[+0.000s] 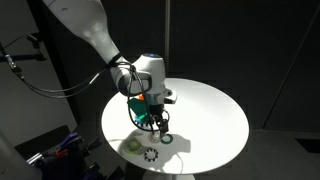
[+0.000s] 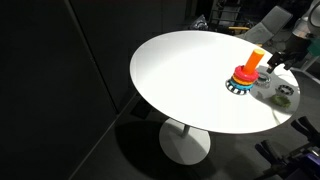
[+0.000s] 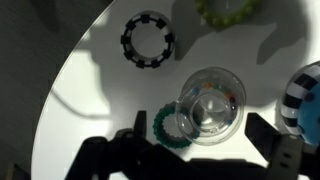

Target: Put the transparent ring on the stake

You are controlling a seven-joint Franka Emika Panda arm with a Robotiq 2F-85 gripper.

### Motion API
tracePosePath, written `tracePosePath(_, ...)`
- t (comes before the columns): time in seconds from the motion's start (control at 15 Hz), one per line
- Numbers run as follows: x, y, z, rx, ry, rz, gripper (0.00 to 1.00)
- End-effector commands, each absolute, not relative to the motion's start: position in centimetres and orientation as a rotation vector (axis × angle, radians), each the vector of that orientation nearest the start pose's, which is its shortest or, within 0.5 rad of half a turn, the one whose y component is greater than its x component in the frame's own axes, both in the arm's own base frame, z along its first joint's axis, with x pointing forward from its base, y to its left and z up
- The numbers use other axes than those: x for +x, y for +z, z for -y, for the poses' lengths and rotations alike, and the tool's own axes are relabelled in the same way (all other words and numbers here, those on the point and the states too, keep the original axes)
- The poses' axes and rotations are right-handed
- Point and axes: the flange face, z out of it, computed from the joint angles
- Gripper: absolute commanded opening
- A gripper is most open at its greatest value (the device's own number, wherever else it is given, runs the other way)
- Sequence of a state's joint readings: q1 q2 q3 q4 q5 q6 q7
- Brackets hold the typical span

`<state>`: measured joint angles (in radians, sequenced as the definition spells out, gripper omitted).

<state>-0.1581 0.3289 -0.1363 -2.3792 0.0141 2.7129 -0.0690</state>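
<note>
jaws wide over the clear ring

in the wrist view the gripper (image 3: 200,142) hangs above the table (image 3: 90,90) with its jaws spread wide, holding nothing. the clear ring (image 3: 212,105) lies flat on the table just ahead of them, touching a small teal ring (image 3: 170,126). a black dotted ring (image 3: 148,42) and a green ring (image 3: 225,10) lie further off. in an exterior view the stake (image 2: 252,62) stands upright on its black-and-white-rimmed base near the table's edge.
</note>
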Motion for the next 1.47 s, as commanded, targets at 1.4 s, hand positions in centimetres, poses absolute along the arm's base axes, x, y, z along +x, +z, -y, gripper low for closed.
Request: tracePosePath(1.4,52.5,13.0,12.4,-3.207,0.043,-0.511,1.00)
